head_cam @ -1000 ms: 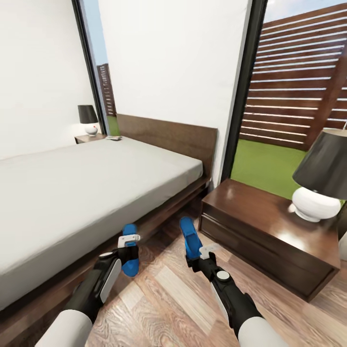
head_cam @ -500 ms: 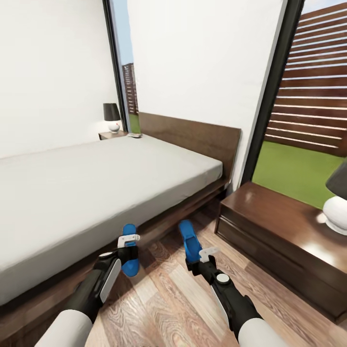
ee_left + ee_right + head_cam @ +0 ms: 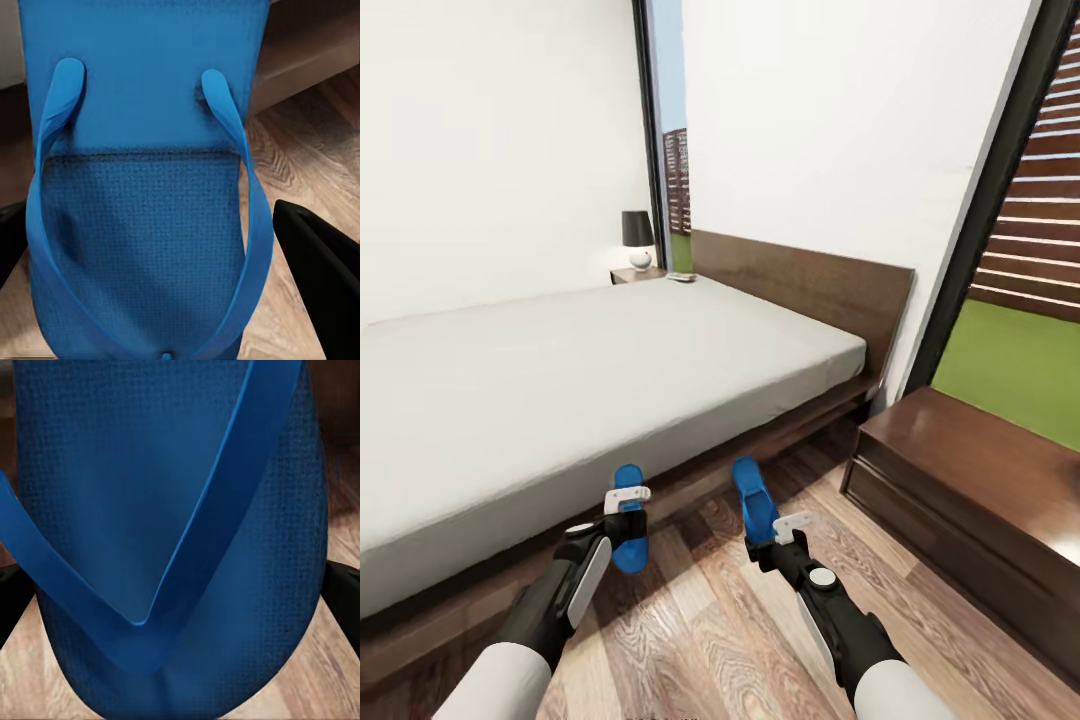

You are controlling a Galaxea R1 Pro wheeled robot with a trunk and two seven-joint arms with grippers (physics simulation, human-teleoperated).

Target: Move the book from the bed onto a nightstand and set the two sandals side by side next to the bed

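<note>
The left gripper [image 3: 628, 512] is clamped on a blue sandal [image 3: 628, 520], and the right gripper [image 3: 778, 530] grips the other sandal [image 3: 756, 503]; both are held above the plank floor [image 3: 700, 620]. In each wrist view the sandal [image 3: 142, 187] [image 3: 172, 532] sits between dark fingers [image 3: 322, 270] [image 3: 341, 592] whose pads are largely cut off at the frame edges. In the head view each sandal is partly hidden by the gripper holding it.

Just beyond both grippers runs the bed [image 3: 590, 390], its near end cut off. To the right of the right gripper stands a nightstand [image 3: 970, 480], its far side cut off. Far past the bed, a second nightstand [image 3: 635, 273] carries a lamp [image 3: 638, 238]. A small flat object [image 3: 681, 277] lies beside it at the bed's far corner; it may be the book, but it is too small to tell, or to say whether it rests on mattress or nightstand.
</note>
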